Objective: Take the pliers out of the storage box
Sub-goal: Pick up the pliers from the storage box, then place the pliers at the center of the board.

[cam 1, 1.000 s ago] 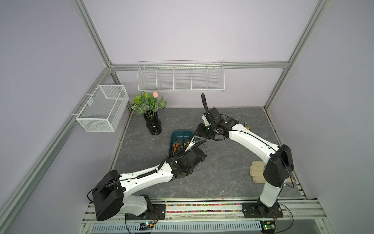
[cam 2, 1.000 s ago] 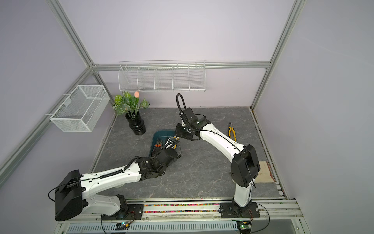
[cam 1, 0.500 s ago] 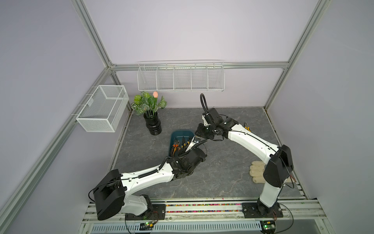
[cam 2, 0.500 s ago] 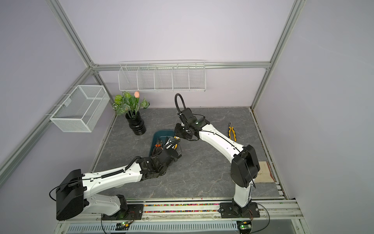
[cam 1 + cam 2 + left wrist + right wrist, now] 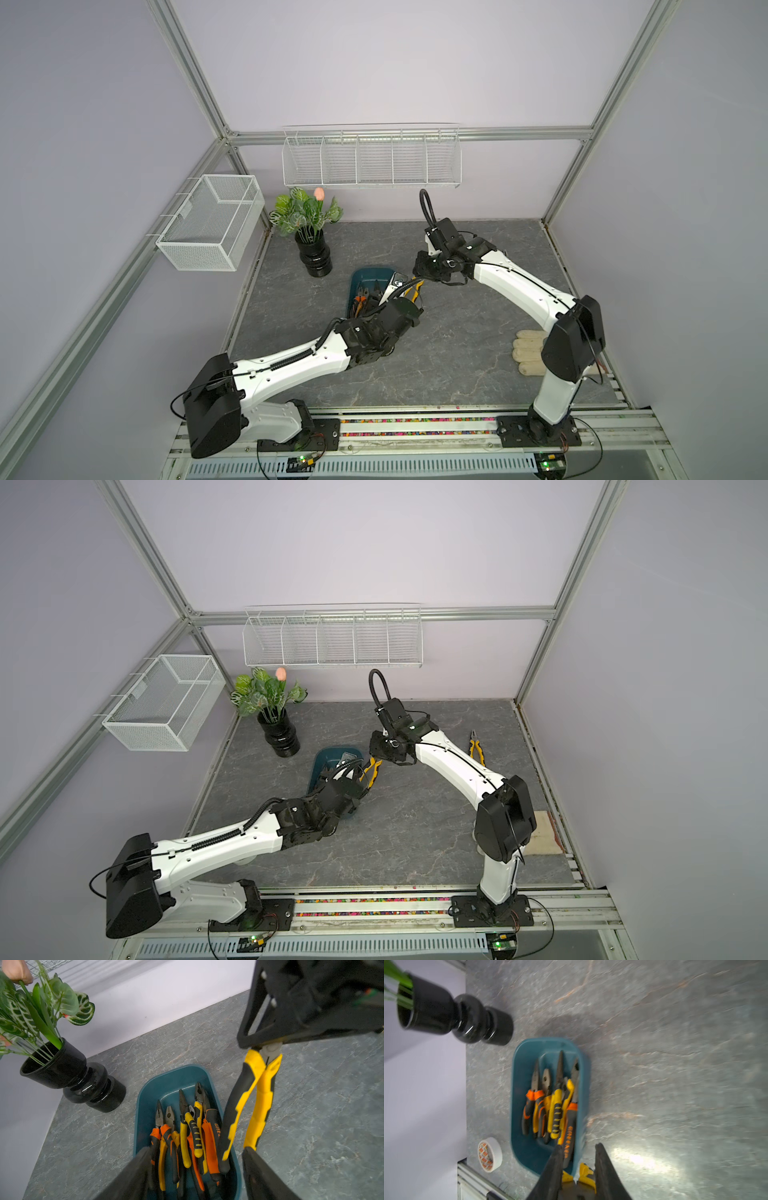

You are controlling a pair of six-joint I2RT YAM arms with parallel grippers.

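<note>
**Entry: yellow-handled pliers** (image 5: 257,1093)
- Position: hanging head-up over the rim of the storage box (image 5: 143,1093), with the handles splayed and pointing down, clear of the heap inside.
- Held by: the right pincer (image 5: 267,1044), pressed onto the metal head alone.
- Left pincer (image 5: 196,1149): spread wide, one finger to each side of the handle ends. From here I cannot tell whether a handle tip touches a finger.

**Also listed**
- Remaining pliers (image 5: 187,1132): several, orange and yellow, overlapping in the box with their heads away from the left arm.
- Loose pliers (image 5: 477,750): lying out on the worktop (image 5: 415,833) beyond the right arm.

**Hazards, as I judge them**
- Slip: the hold is a small pinch on smooth metal, with the long handles hanging below it. A quick swing could work the tool loose, dropping it back onto the heap or onto the rim.
- Snag: the left fingers flank the handle ends closely. If either arm moves off at an angle, a finger may catch a handle and twist the head out of the pinch.
- Box shift: the tub looks light and shallow, so a knock on its rim could slide or tip it.
- Crowding: both wrists meet over one spot, so the arms may bump each other.
- Neighbours: a vase (image 5: 72,1076) and a tape roll (image 5: 490,1154) stand near the box and could be struck.
- Set-down: the tool could land on the loose pliers.
</note>
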